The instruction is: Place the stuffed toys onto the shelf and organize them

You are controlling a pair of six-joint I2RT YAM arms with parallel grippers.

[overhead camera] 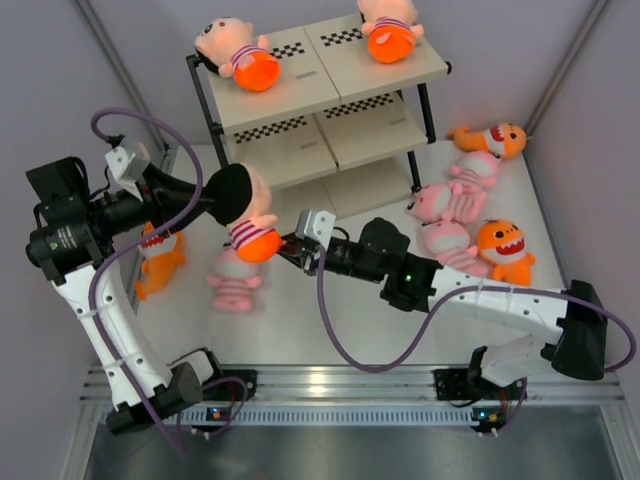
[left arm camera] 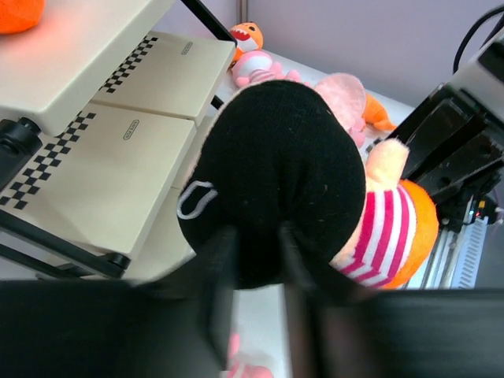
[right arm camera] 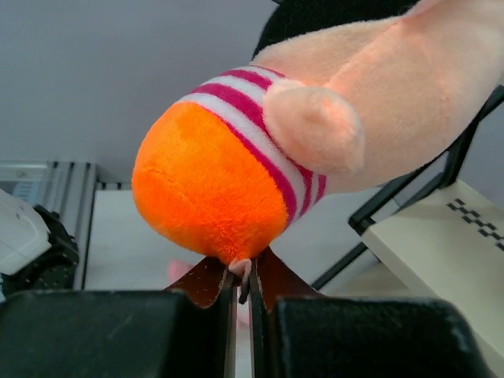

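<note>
A doll [overhead camera: 250,220] with black hair, striped shirt and orange bottom hangs in the air between both arms, in front of the shelf [overhead camera: 300,95]. My left gripper [overhead camera: 212,198] is shut on its black head [left arm camera: 276,173]. My right gripper [overhead camera: 290,250] is shut on a small tag at its orange bottom [right arm camera: 213,197]. Two dolls [overhead camera: 243,55] [overhead camera: 390,28] lie on the shelf's top board. A pink animal [overhead camera: 235,282] and an orange shark [overhead camera: 158,258] lie on the table under the held doll.
More toys lie at the right of the table: an orange shark [overhead camera: 503,250], another shark [overhead camera: 495,138] and several pink animals [overhead camera: 450,205]. The shelf's middle board [left arm camera: 118,157] and lower boards are bare. Grey walls close in left and right.
</note>
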